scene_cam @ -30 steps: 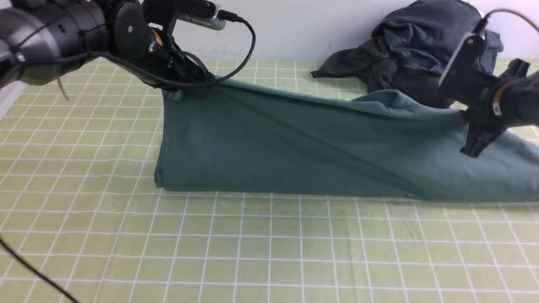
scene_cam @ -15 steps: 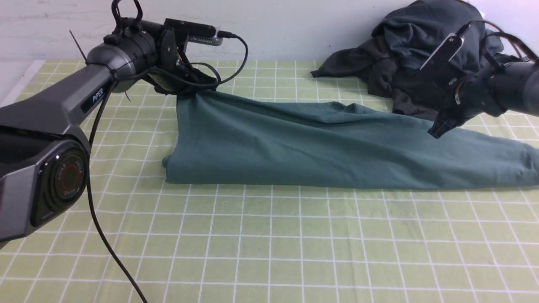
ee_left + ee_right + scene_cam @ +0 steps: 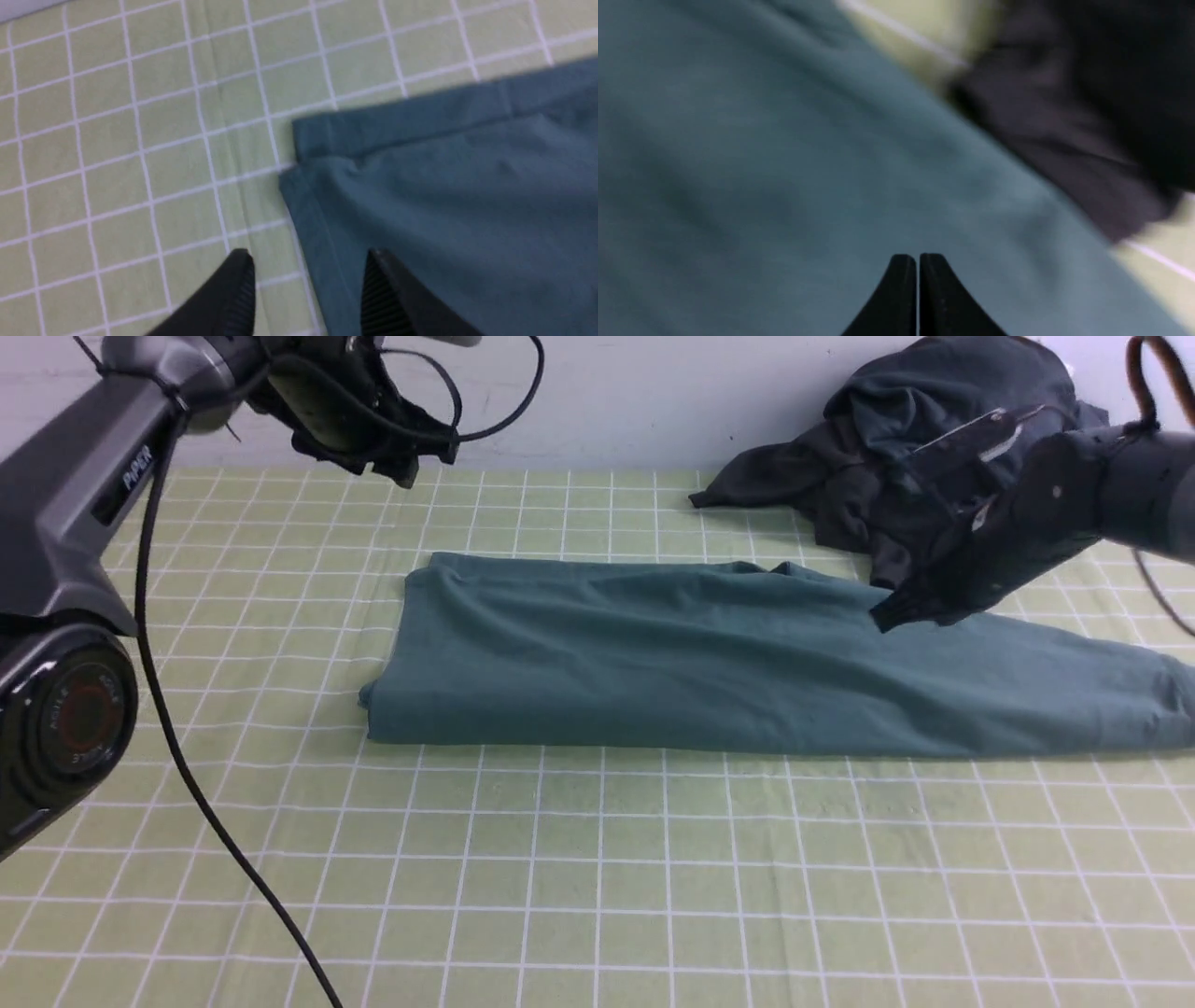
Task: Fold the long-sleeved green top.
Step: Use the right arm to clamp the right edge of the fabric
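left arm (image 3: 84,495) first: smooth dark grey shell, white "piper" lettering (image 3: 136,468) running along the link. at its base sits a big round joint cap (image 3: 67,719), glossy black, with a ring of red lettering on the face. thin black cables (image 3: 191,784) run off it, more of them looped at the wrist. left gripper (image 3: 308,255) now: two matte black fingers (image 3: 233,298), tapered, fine ribbing down the inner faces. over to the right arm (image 3: 1139,490): dark grey going to black, rounded housing, a thin silvery bracket (image 3: 980,429) on the wrist. right gripper (image 3: 918,257): black too, slim, pointed tips, plain smooth edges.
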Tool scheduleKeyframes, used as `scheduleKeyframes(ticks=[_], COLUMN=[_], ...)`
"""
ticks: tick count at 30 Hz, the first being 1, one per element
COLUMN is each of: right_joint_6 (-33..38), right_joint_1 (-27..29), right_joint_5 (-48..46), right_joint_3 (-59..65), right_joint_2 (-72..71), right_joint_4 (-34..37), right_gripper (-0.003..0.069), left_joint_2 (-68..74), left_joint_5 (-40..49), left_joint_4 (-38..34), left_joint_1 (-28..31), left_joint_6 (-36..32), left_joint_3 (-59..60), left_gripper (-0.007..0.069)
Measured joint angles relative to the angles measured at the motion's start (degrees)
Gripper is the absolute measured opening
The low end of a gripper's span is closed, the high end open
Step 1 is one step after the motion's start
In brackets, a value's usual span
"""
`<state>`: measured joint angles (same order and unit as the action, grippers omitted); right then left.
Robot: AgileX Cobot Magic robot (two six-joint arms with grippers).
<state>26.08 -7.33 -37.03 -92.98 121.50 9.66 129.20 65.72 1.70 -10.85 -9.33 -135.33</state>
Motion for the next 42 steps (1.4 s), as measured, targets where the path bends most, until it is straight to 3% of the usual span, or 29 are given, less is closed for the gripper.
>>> scheduleKeyframes(ticks=[5, 6, 7, 9, 10, 15, 16, 21, 24, 25, 28, 29, 31, 35, 42], right_joint_6=[21.13, 21.84, 27.81, 30.51, 34.12, 37.16, 37.35, 30.95, 14.14, 12.99, -8.06, -9.13, -18.05, -22.74, -23.37], right_joint_1=[-1.62, -1.77, -2.22, -2.36, -2.36, -1.6, -0.49, 5.38, 13.29, 13.29, 20.07, 20.78, 24.2, 28.83, 29.56], right_joint_5=[8.61, 9.3, 15.52, 18.61, 22.05, 24.06, 23.88, 12.81, -5.64, -6.7, -22.8, -24.03, -29.01, -33.0, -30.93], right_joint_3=[-0.15, -0.21, -1.57, -2.9, -5.98, -10.98, -11.8, -11.79, -12.0, -12.0, -12.13, -12.13, -12.13, -11.94, -11.9], right_joint_2=[6.43, 6.74, 9.86, 11.65, 14.18, 15.6, 14.24, 6.99, -2.25, -2.69, -6.72, -6.72, -5.3, -0.4, 4.7], right_joint_4=[25.74, 27.63, 34.63, 38.46, 44.43, 47.89, 48.19, 42.79, 25.13, 23.96, 4.65, 2.95, -3.3, -4.99, -1.08], right_gripper=[-0.0011, -0.0011, -0.0011, -0.001, -0.0001, 0.0062, 0.0107, 0.0226, 0.034, 0.0344, 0.0431, 0.0435, 0.047, 0.0489, 0.0493], left_joint_2=[-5.08, -5.42, -6.72, -7.5, -8.75, -10.42, -11.24, -15.37, -22.09, -22.93, -29.88, -30.2, -33.33, -39.47, -53.55], left_joint_5=[5.41, 5.4, 5.67, 5.79, 6.13, 6.24, 6.3, 6.3, 6.3, 6.3, 6.16, 6.09, 3.16, -6.94, -12.45], left_joint_4=[-8.11, -8.68, -10.45, -11.67, -13.22, -13.48, -12.68, -8.36, -3.82, -3.67, -4.11, -4.52, -7.72, -14.63, -14.87], left_joint_1=[-0.28, -0.28, -0.28, -0.28, -0.28, -0.38, -0.38, -0.38, -0.38, -0.38, -0.21, -0.21, -0.21, -0.28, 0.72], left_joint_6=[-6.13, -6.13, -6.53, -6.77, -7.08, -7.39, -7.51, -7.51, -7.26, -7.17, -5.94, -5.89, -5.8, -9.14, -13.4], left_joint_3=[0.23, 0.28, 0.83, 1.33, 1.97, 2.7, 3.0, 6.53, 14.08, 14.59, 25.16, 25.82, 33.76, 48.54, 60.7], left_gripper=[0.0121, 0.0117, 0.0083, 0.0062, 0.0038, 0.0027, 0.0027, 0.0027, 0.0027, 0.0027, 0.0027, 0.0027, 0.0027, 0.0027, 0.0027])
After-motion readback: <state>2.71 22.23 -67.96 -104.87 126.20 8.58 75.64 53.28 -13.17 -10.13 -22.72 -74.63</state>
